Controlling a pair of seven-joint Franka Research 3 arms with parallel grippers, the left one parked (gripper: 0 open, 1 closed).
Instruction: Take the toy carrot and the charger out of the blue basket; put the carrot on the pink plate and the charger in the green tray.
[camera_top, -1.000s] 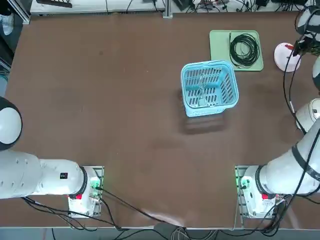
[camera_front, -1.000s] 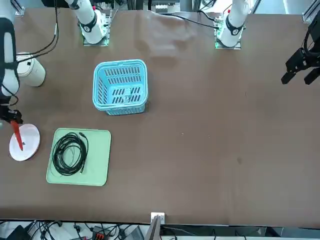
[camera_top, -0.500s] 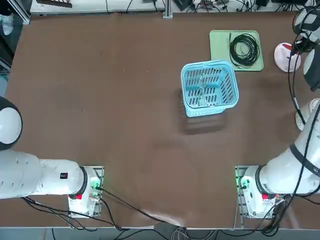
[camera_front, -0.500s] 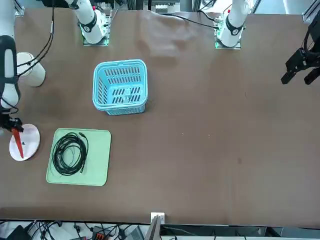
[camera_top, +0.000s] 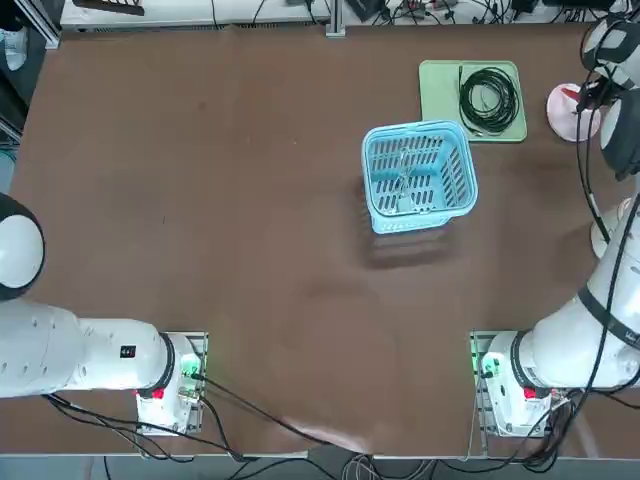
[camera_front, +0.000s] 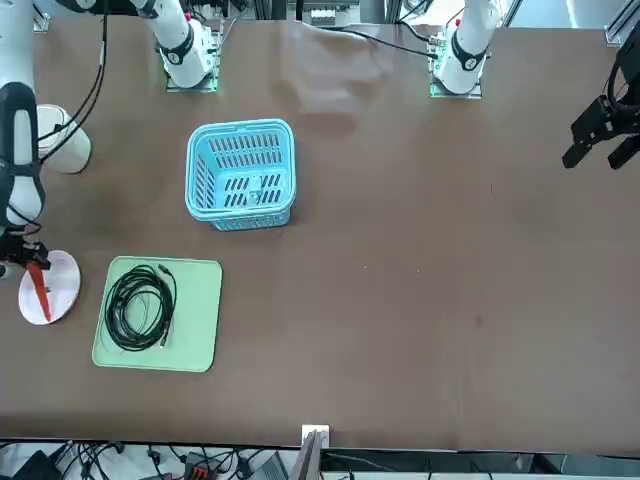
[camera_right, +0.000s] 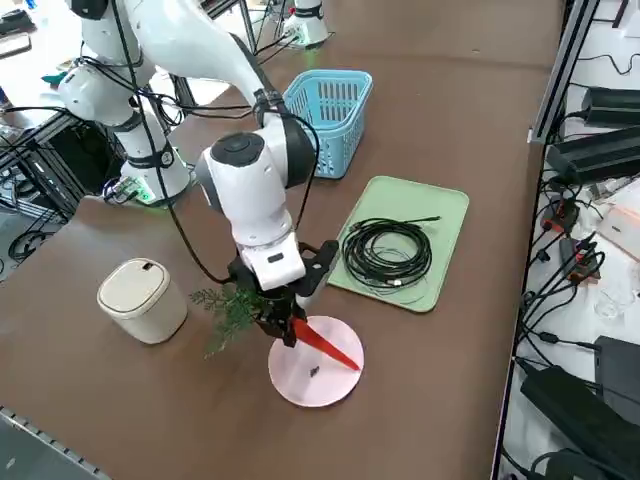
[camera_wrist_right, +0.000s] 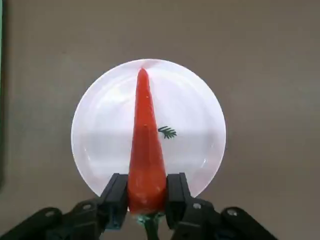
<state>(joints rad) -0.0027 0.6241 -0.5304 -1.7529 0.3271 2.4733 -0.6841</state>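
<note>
Clearly, carrot (camera_wrist_right: 146, 150) between end effector's (camera_wrist_right: 146, 197) fingers.

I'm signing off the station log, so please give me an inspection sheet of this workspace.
Surface: brown tabletop, nothing seen spilled
Job's things: toy carrot in the right gripper, over the pink plate; blue basket; green tray
Clutter: lidded white container; leaf sprig on the plate
Gripper: right, closed on the carrot
Cables: coiled black cable on the tray
Surroundings: electronics beyond the table edge; a person's foot seen
</note>
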